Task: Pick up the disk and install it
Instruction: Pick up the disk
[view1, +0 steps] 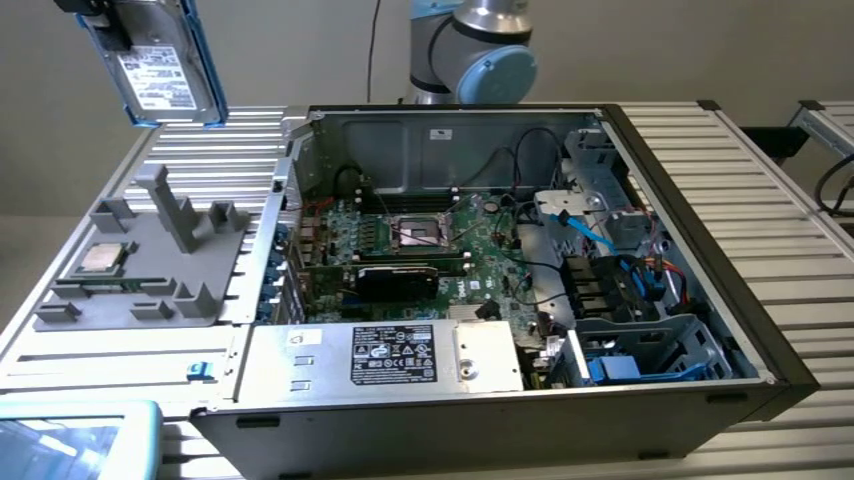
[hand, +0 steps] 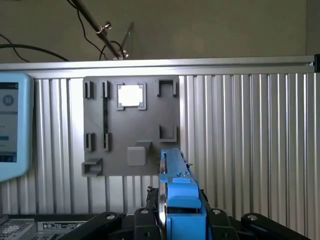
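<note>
The slatted table (view1: 761, 170) carries everything. On it the case (view1: 467, 415) lies on its side with the panel off, I judge so that the board and bays can be reached from above. Beside the case, on the exterior view's left, sits the grey fixture (view1: 140, 275). Its posts and pockets seem meant to keep parts at known spots for me. The disk (view1: 163, 68) hangs high over the fixture side of the table, well clear of the posts and outside the case, so nothing is installed yet. My gripper (hand: 180, 216) is clenched on it: in the wrist view the blue carrier stands edge-on between my jaws, with the fixture below it. I think this upright hold keeps the disk from swinging and lets it clear the case wall. Smallest, the chip (view1: 104, 258) rests in its pocket on the fixture, apart from the disk.
</note>
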